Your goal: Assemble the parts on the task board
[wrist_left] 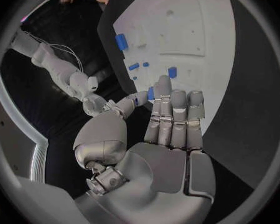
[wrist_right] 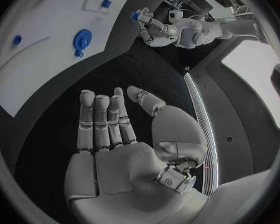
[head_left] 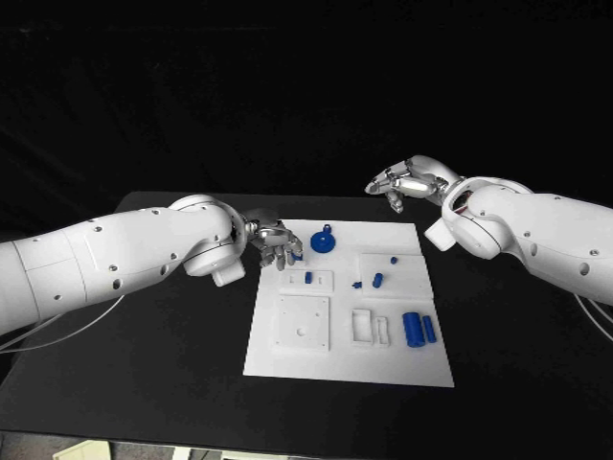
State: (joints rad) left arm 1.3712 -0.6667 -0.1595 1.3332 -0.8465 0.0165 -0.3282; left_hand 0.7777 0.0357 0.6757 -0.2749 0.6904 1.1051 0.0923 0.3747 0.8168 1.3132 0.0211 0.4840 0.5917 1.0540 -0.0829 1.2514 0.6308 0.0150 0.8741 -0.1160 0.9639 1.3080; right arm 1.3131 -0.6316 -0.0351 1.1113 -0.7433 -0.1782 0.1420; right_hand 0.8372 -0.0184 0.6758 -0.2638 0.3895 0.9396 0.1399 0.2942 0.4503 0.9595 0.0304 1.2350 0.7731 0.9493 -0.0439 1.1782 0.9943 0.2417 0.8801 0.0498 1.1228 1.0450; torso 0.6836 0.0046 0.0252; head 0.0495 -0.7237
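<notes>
1. The left hand (head_left: 274, 241) is pinching a small blue part (wrist_left: 150, 93) between its thumb and the tips of its fingers (wrist_left: 175, 115); the other fingers are lying straight and close together. In the right wrist view the same blue piece (wrist_right: 135, 16) is showing at the tips of that hand (wrist_right: 147, 26).
2. The left hand is hovering over the far left corner of the task board (head_left: 397, 362), just beside the round blue part (head_left: 324, 241).
3. The right hand (head_left: 406, 182) is holding nothing. Its fingers (wrist_right: 101, 122) are lying nearly straight and side by side, with the thumb standing out to one side, and the palm is bare.
4. The right hand is hanging above the black table (head_left: 141, 383) past the far right corner of the board, well apart from every part.
5. The round blue part is lying near the board's far edge, with a small knob at its rim.
6. A small blue peg (head_left: 309, 277) is standing in a raised white block on the board's left half.
7. Two more small blue pieces (head_left: 377, 280) are sitting beside a second white block toward the right.
8. Two blue cylinders (head_left: 420, 329) are lying side by side near the board's right edge.
9. A square white plate (head_left: 306, 325) with small holes is resting on the near left part of the board.
</notes>
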